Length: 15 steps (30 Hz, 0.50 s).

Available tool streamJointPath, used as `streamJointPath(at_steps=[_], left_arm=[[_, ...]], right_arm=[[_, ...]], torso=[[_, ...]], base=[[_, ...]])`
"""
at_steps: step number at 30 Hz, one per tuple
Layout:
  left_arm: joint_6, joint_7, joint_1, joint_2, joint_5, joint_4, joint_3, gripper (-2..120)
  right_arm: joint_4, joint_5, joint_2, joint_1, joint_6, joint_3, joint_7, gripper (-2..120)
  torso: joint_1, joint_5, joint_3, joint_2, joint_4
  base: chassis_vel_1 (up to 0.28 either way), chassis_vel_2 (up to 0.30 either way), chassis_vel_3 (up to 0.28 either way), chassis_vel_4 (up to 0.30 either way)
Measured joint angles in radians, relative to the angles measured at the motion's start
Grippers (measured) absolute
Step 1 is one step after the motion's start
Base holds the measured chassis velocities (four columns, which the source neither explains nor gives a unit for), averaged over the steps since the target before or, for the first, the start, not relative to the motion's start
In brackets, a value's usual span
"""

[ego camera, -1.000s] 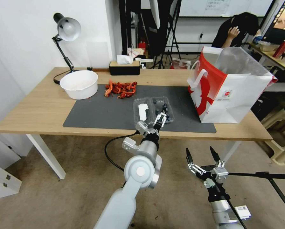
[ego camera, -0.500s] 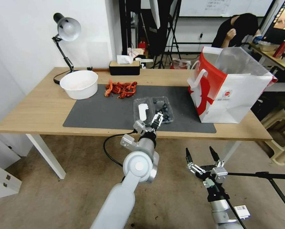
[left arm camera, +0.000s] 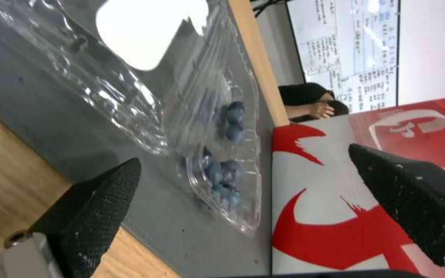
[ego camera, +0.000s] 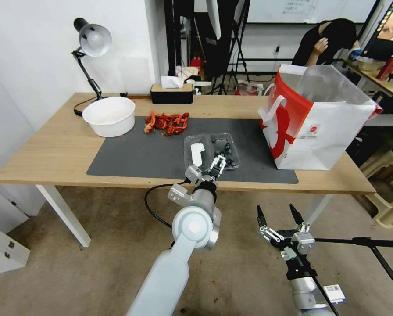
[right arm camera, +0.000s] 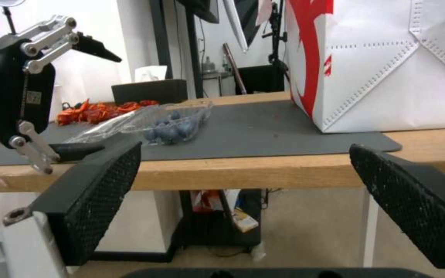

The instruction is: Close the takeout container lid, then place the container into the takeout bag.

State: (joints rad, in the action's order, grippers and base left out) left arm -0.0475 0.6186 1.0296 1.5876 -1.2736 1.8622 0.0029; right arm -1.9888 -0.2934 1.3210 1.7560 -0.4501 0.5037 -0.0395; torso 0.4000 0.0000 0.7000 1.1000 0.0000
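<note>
Table (ego camera: pixel 51 153) w/ dark mat (ego camera: pixel 139 158) across its middle. Takeout bag (ego camera: pixel 319 127) stands upright at the mat's 3 o'clock end, mouth open. Takeout container (ego camera: pixel 212 151) lies opened flat on the mat near the front edge, well apart from the bag: lid (ego camera: pixel 197 153) w/ white sticker at 9 o'clock, berry half at 3 o'clock. Left gripper (ego camera: pixel 217 164) hovers at the container's 6 o'clock edge, fingers spread, gripping nothing; berries sit between the fingertips in left wrist view. Right gripper (ego camera: pixel 279 215) is at about table level by the front edge, at approx 5 o'clock of the container, fingers wide apart, empty.
</note>
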Motion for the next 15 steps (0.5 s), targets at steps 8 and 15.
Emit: streamJointPath(at_steps=[8,15], left_arm=[[0.000,0.029,-0.009,0.011,-0.006,-0.003,-0.011,100],[-0.001,0.038,-0.014,0.020,-0.008,-0.016,-0.016,100]], right_arm=[[0.001,0.004,0.004,0.003,-0.004,-0.003,0.002,100],[0.003,0.006,0.006,0.006,-0.009,-0.002,0.002,100]], torso=[[0.000,0.0000,0.000,0.000,0.0000],[0.000,0.0000,0.000,0.000,0.0000]], base=[[0.000,0.000,0.000,0.000],[0.000,0.000,0.000,0.000]])
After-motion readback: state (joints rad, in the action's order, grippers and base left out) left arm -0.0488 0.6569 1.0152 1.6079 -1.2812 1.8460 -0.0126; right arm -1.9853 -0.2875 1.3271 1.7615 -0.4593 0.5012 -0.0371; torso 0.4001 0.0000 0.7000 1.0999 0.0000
